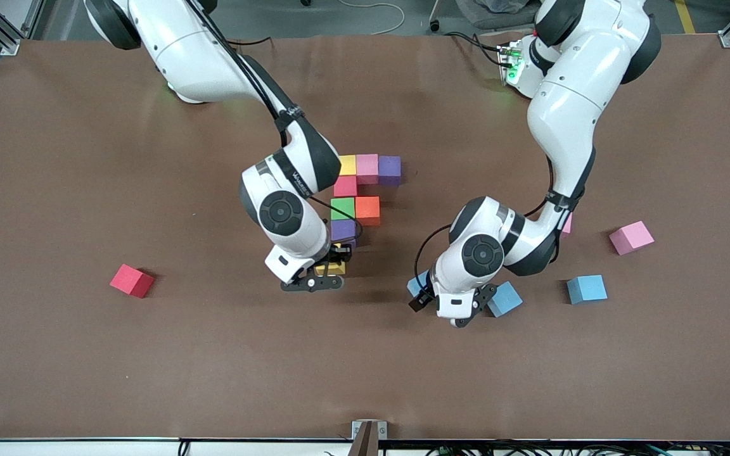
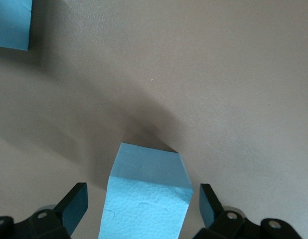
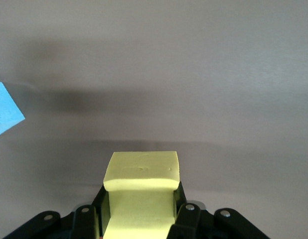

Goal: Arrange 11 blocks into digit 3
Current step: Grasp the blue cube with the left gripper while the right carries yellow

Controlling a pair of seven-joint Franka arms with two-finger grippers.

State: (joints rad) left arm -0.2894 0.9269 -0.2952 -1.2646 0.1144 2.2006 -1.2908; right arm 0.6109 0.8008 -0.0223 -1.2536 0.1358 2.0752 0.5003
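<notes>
Seven blocks form a partial figure: yellow (image 1: pixel 347 165), pink (image 1: pixel 367 168) and purple (image 1: pixel 390 170) in a row. Nearer the camera come red (image 1: pixel 345 186), green (image 1: pixel 342 208) beside orange (image 1: pixel 367 210), then purple (image 1: pixel 343 230). My right gripper (image 1: pixel 320 278) (image 3: pixel 140 209) is shut on a yellow block (image 1: pixel 332 268) (image 3: pixel 141 172), held well above the table. My left gripper (image 1: pixel 450 310) (image 2: pixel 144 199) is open around a light blue block (image 1: pixel 417 283) (image 2: pixel 146 179), with gaps at both fingers. The hand hides most of that block in the front view.
Loose blocks lie toward the left arm's end: a light blue one (image 1: pixel 504 299) (image 2: pixel 12 22) beside the left gripper, another light blue (image 1: pixel 587 289) and a pink one (image 1: pixel 631 237). A red block (image 1: pixel 132 280) lies alone toward the right arm's end.
</notes>
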